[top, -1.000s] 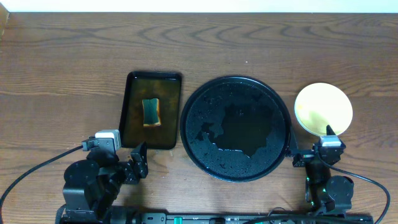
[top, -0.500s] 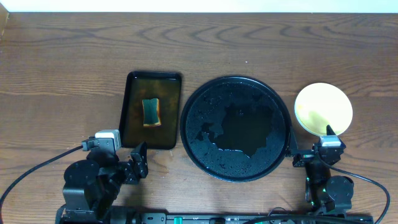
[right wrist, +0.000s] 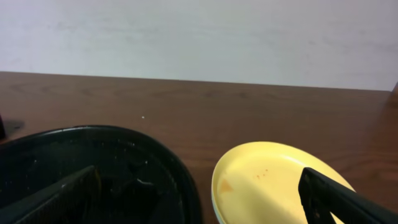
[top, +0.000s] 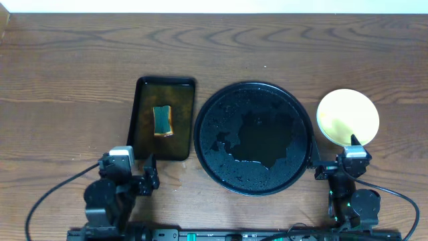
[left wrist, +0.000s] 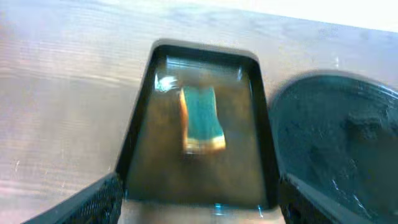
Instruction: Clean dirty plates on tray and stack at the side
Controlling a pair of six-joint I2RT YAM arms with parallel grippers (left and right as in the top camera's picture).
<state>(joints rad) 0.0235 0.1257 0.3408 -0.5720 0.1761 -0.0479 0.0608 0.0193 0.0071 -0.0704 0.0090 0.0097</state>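
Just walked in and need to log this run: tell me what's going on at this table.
Neither arm is handling anything right now. The left pincer and the right pincer are both open and empty, raised above the near edge of the table. The black tray is wet and has no plates on it. A yellow plate lies beside it on the right; whether others lie under it cannot be told. The sponge rests in the rectangular tray.
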